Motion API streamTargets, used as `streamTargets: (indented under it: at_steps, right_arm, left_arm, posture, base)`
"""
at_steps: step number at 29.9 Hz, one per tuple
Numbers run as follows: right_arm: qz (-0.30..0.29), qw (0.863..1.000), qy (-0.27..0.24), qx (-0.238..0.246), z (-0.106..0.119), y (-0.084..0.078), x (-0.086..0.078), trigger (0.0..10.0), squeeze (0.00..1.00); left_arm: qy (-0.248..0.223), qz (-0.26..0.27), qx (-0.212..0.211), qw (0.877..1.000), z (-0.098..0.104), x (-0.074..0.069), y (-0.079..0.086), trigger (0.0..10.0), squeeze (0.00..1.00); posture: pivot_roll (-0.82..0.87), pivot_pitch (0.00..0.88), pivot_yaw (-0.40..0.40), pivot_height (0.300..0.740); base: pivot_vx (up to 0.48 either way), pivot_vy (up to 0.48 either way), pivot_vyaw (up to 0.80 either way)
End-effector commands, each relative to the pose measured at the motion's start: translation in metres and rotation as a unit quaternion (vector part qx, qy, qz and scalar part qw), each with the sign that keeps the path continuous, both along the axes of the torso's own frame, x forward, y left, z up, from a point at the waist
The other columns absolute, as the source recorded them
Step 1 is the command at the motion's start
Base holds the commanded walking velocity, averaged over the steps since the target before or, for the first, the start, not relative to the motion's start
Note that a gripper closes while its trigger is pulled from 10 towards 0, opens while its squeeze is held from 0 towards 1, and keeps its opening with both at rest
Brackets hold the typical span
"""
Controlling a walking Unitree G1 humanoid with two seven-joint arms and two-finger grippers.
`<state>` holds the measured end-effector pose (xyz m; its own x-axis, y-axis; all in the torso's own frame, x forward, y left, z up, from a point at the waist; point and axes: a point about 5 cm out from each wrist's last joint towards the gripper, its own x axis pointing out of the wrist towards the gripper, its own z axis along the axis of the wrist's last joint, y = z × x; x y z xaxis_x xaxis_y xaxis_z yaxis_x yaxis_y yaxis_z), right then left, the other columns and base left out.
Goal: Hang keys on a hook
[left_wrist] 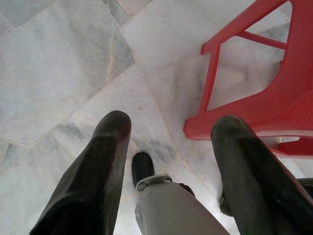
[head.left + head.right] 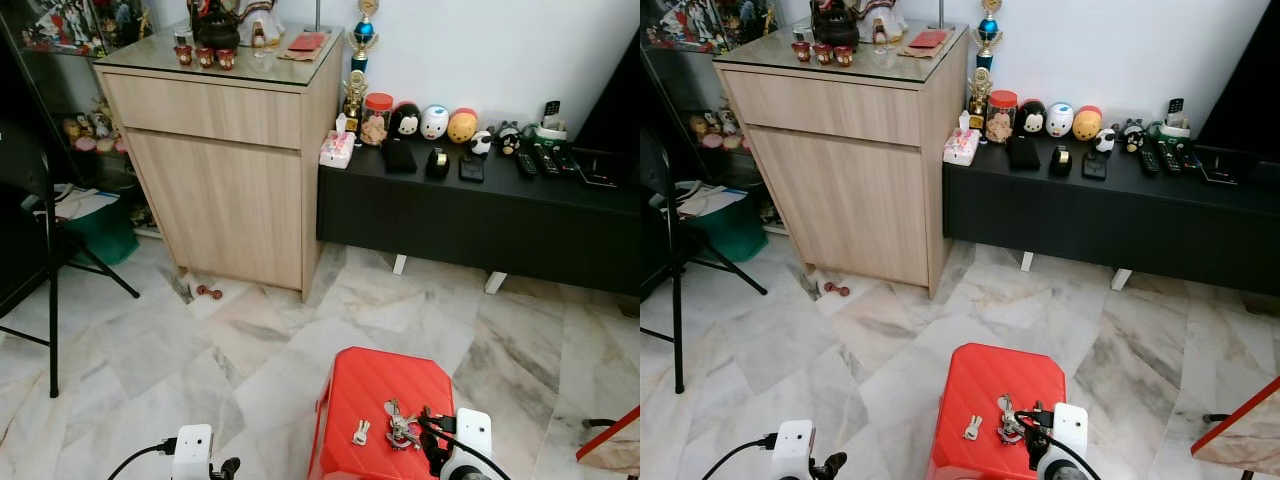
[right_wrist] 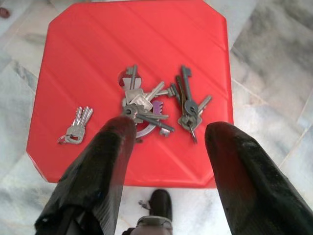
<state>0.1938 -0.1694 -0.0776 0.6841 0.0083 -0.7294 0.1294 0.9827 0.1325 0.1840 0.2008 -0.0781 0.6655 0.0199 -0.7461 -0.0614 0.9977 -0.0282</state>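
Observation:
Three bunches of keys lie on top of a red plastic stool: a small bunch, a large middle bunch with a purple tag and a darker bunch. My right gripper hovers open just above the stool's near edge, and its fingers hold nothing. In the left eye view the stool stands at the bottom centre with the keys near its front. My left gripper hangs open over the marble floor, beside the stool's leg.
A tall wooden cabinet stands ahead on the left. A low black bench with figurines and remotes runs along the white wall. A black folding chair and a green bin are at far left. A red-edged object lies at bottom right.

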Motion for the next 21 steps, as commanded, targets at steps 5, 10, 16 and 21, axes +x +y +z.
streamTargets:
  at_steps: [5, 10, 16, 21]
  right_arm:
    - [0.021, 1.000, -0.004, -0.011, 0.0012, 0.0012, 0.0019, 10.0, 0.00]
    - [0.025, 0.999, -0.009, -0.017, 0.0015, 0.0009, 0.0018, 10.0, 0.00]
    - [0.014, 1.000, -0.004, -0.013, 0.0005, 0.0015, 0.0004, 10.0, 0.00]
    - [0.016, 1.000, -0.004, -0.014, 0.0005, 0.0020, 0.0005, 10.0, 0.00]
  left_arm:
    - [0.010, -0.003, 0.001, 1.000, -0.0027, -0.0042, -0.0015, 10.0, 0.00]
    - [0.014, -0.004, 0.002, 1.000, -0.0035, -0.0060, -0.0007, 10.0, 0.00]
    - [0.015, -0.004, 0.002, 1.000, -0.0039, -0.0070, -0.0006, 10.0, 0.00]
    - [0.017, -0.006, 0.002, 1.000, -0.0042, -0.0075, -0.0005, 10.0, 0.00]
  posture:
    - [0.00, 0.000, -0.067, 0.740]
    - [0.00, 0.000, -0.064, 0.740]
    - [0.00, 0.000, -0.063, 0.740]
    - [0.01, 0.000, -0.062, 0.740]
  base:
    - [0.000, 0.000, 0.00]
    - [0.000, 0.000, 0.43]
    - [0.000, 0.000, 0.35]
    - [0.000, 0.000, 0.00]
